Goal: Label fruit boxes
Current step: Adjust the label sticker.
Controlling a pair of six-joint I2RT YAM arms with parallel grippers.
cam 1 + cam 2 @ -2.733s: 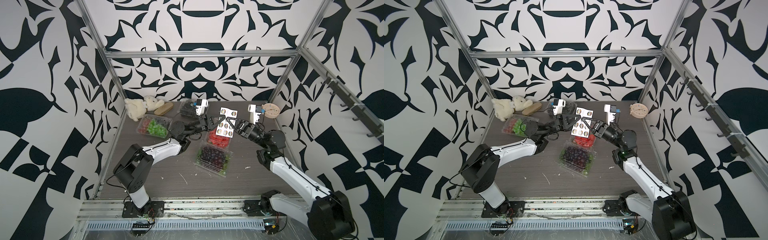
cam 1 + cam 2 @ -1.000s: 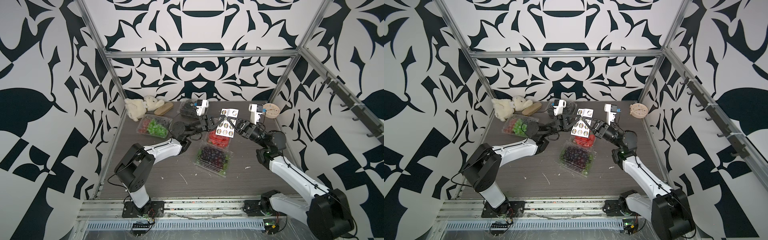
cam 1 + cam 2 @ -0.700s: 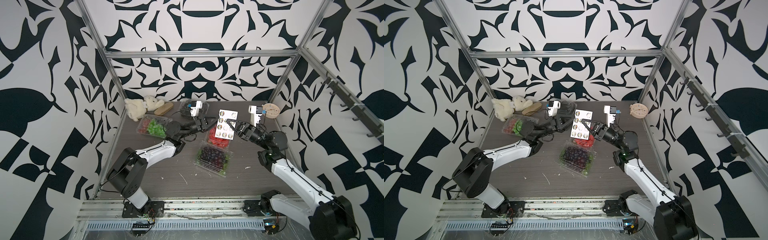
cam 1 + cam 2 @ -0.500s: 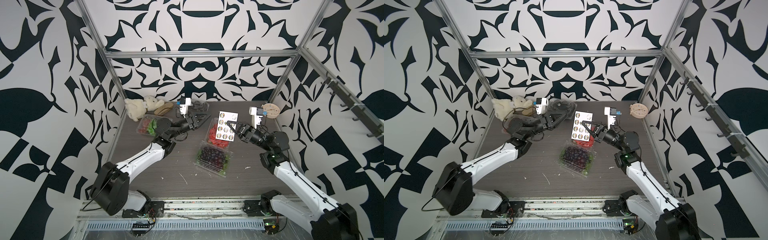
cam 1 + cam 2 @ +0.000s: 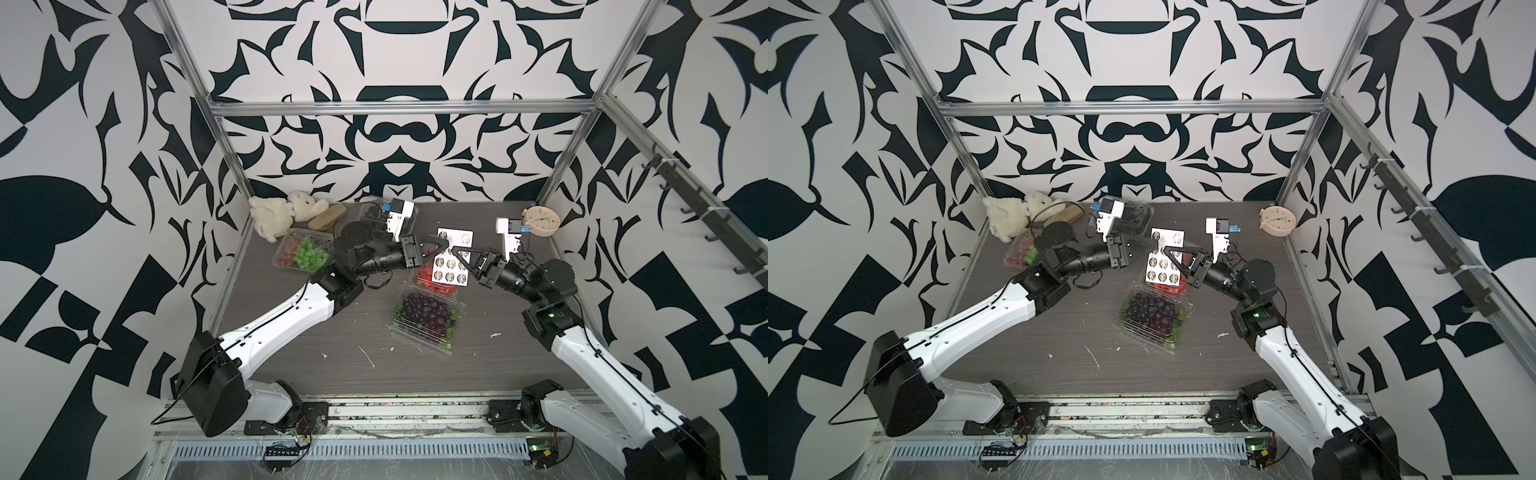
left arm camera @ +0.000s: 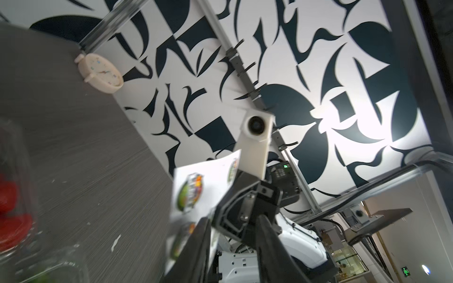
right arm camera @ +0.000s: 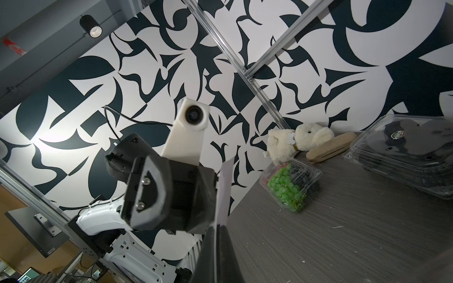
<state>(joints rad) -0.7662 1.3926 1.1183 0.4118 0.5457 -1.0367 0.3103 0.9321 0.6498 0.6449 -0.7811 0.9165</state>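
Observation:
My right gripper [image 5: 455, 251] [image 7: 215, 226] is shut on the edge of a white sticker sheet [image 5: 451, 262] [image 5: 1163, 259], holding it upright above the strawberry box [image 5: 422, 276]. From the other side my left gripper [image 5: 437, 245] [image 6: 234, 220] stands open, its jaws apart at the sheet [image 6: 206, 176] edge. In both top views the dark grape box [image 5: 428, 313] [image 5: 1152, 311] lies in front of the strawberries. A green grape and berry box [image 5: 301, 253] [image 7: 290, 186] sits at the back left. The black berry box [image 5: 1131, 218] [image 7: 404, 152] bears a round sticker.
A white plush toy [image 5: 282, 214] and a wooden block [image 5: 328, 216] lie in the back left corner. A small cream clock [image 5: 540, 218] [image 6: 100, 73] stands at the back right. White scraps dot the dark table [image 5: 353, 345]. Patterned walls and metal posts enclose it.
My left gripper pulled away from the sheet, swung back left toward the black berry box, then returned to the sheet's edge with jaws wider. The right gripper kept its hold on the sheet.

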